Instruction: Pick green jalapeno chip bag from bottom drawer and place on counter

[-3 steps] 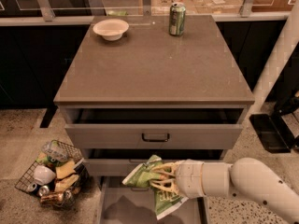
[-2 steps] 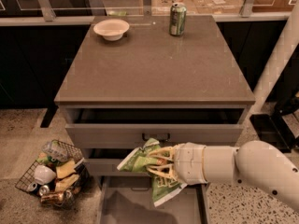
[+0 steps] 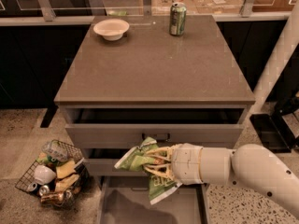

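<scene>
- The robot's white two-finger gripper (image 3: 158, 164) is clenched around the small crinkly green jalapeno chip bag with white lettering (image 3: 135, 158), its fingers wrapped over the bag's middle so that both ends stick out.
- Compared with a second ago, the gripper and bag have risen and drifted a little to the camera's left. The bag hung lower over the drawer then and now sits in front of the upper drawer faces.
- The bag is clear of the wide grey bottom drawer (image 3: 135, 209), which stands pulled out below it with nothing visible on its floor.
- The pick therefore looks complete, and the carry up to the flat grey-brown stone-like counter (image 3: 154, 73) appears to be under way.
- The bag is well below the counter's front edge, so more lift is needed before it can move inward.
- The partly open top drawer (image 3: 117, 135) juts out just above the bag and could snag it on the way up.
- On the counter, the cream bowl (image 3: 111, 29) and the green drink can (image 3: 177, 18) stand at the far edge, unchanged.
</scene>
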`<state>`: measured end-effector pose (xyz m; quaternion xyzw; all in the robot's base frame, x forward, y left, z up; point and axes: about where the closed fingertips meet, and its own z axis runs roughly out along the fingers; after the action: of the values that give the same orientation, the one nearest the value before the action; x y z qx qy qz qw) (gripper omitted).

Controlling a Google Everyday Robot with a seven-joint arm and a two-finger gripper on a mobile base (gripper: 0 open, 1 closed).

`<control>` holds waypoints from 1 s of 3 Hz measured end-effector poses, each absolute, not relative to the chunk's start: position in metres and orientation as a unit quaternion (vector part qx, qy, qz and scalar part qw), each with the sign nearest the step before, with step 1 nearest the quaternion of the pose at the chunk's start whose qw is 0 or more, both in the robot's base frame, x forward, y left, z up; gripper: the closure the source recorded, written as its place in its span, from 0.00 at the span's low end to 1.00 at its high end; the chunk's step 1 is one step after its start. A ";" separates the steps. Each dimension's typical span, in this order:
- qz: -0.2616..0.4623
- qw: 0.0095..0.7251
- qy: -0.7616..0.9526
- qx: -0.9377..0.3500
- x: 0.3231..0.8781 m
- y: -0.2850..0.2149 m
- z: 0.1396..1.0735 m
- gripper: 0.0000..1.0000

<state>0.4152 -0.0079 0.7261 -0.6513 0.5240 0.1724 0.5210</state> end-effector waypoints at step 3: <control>0.086 0.581 0.466 -0.661 0.450 -0.043 0.851 1.00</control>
<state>0.4504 -0.0433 0.8505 -0.6612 0.4664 0.0856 0.5814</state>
